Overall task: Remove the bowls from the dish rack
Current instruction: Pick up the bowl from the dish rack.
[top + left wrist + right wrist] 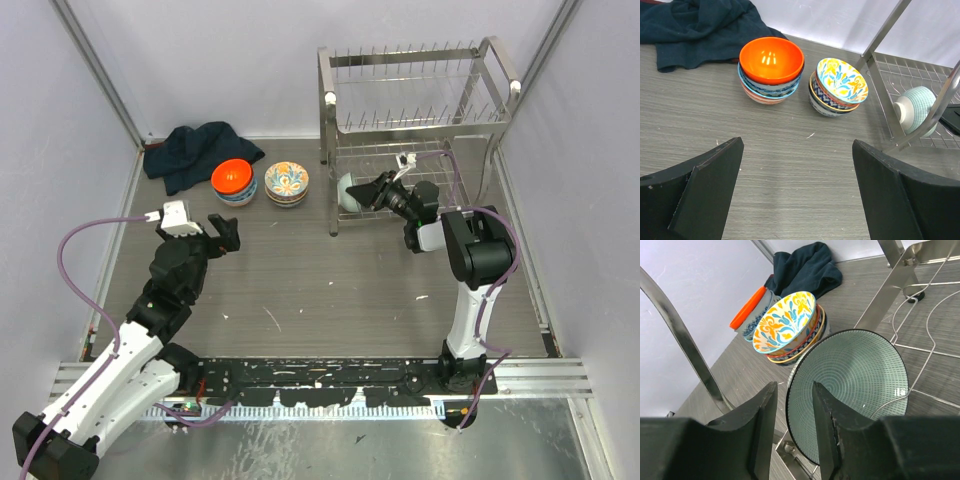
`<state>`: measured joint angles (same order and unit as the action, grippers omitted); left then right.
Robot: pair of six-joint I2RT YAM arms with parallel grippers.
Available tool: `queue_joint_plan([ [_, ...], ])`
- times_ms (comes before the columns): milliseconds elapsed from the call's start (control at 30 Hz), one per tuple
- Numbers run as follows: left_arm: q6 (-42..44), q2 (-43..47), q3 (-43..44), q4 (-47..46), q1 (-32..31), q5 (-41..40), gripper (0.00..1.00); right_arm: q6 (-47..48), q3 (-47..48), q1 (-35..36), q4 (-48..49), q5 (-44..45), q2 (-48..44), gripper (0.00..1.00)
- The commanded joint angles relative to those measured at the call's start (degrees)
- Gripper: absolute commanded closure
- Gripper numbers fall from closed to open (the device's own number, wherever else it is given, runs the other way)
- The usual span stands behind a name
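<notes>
The silver dish rack (404,52) stands at the back right. A pale mint green bowl (346,192) leans on edge in its lower tier, also seen in the left wrist view (915,107). My right gripper (368,193) reaches into that tier; in its wrist view the gripper (794,385) is open with its jaws either side of the mint bowl's (855,375) rim. An orange bowl (231,178) tops one stack and a floral bowl (287,180) tops another on the table. My left gripper (222,232) is open and empty, hovering in front of both stacks (771,59).
A dark blue cloth (195,150) lies crumpled at the back left behind the orange stack. The rack's front left post (880,37) stands just right of the floral stack (841,80). White walls close in on both sides.
</notes>
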<state>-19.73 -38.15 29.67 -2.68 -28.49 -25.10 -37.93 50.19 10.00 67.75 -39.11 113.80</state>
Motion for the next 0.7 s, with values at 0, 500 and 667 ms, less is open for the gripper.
queue_joint_plan([
  [0,0.5,-0.1,-1.0,-2.1,0.3,0.1,0.02,-2.9,2.5,-0.3,7.5,-2.3,1.2,0.61],
  [500,0.6,-0.4,-1.0,-2.7,0.3,0.4,0.02,-6.7,3.2,-0.2,11.8,-3.7,3.8,0.77],
  [667,0.7,0.1,-1.2,-2.6,0.3,0.3,0.02,-8.2,3.7,-0.3,13.2,-4.0,4.8,0.81],
])
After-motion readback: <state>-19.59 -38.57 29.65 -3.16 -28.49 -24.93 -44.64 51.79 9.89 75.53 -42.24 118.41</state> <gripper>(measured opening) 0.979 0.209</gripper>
